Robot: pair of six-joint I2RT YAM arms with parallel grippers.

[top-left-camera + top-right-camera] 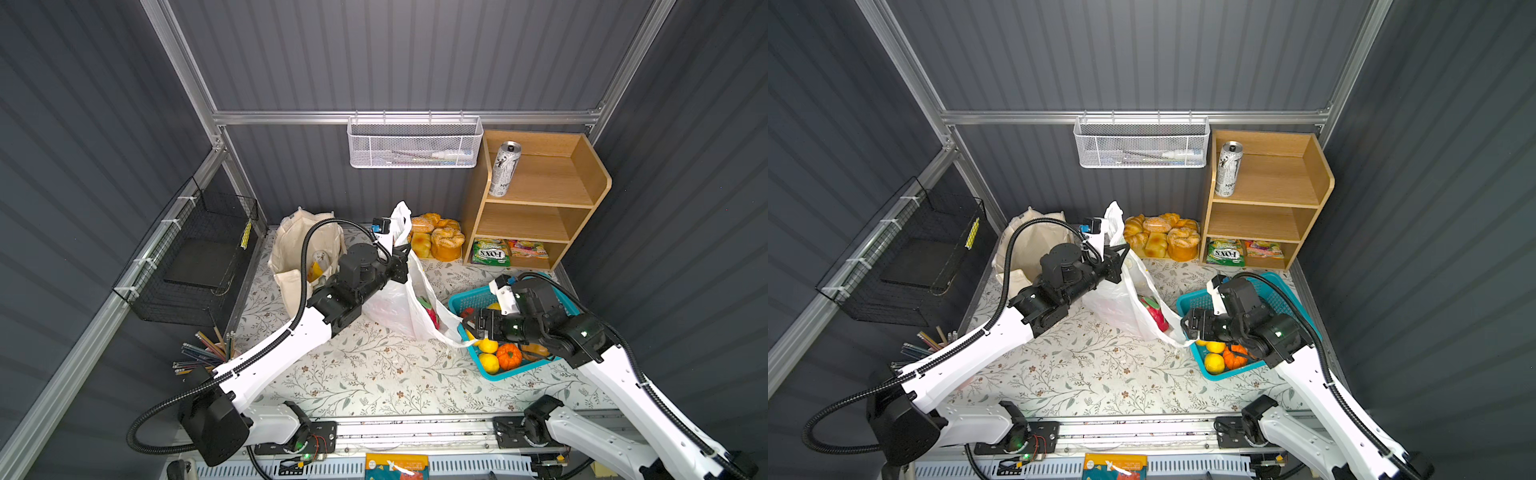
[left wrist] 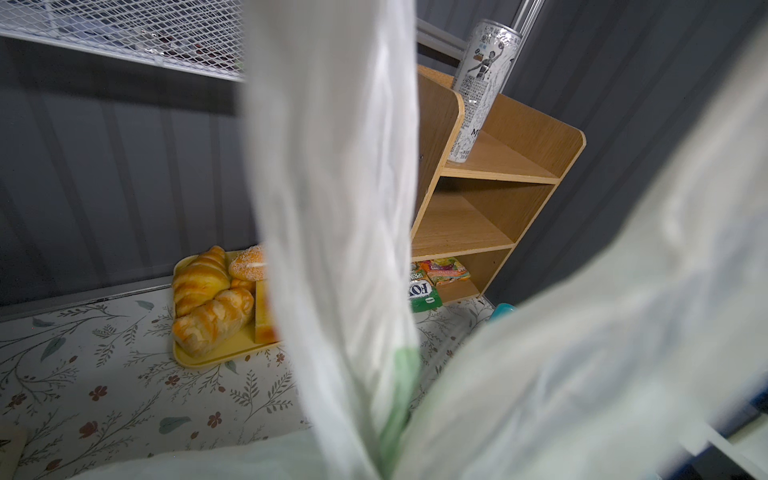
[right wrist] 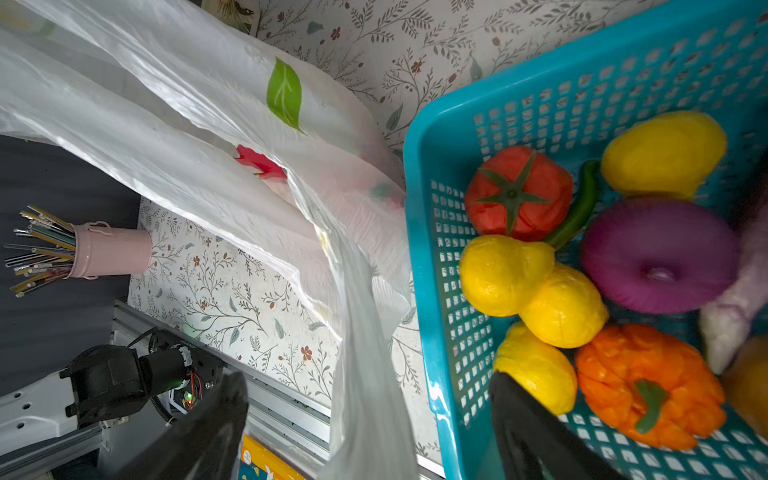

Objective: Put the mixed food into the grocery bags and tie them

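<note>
Left claw (image 1: 404,252) tight on plastic bag (image 1: 390,307), right claw (image 1: 471,325) wide; floral tablecloth (image 1: 374,374), grey walls (image 1: 374,54).

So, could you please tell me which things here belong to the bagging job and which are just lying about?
Job: plastic bag, held by the left pincer; dragon fruit inside it; basket of toy veg.
Lying about: bread rolls; sweet packets; tote; can on the shelf; pencil pot.
</note>
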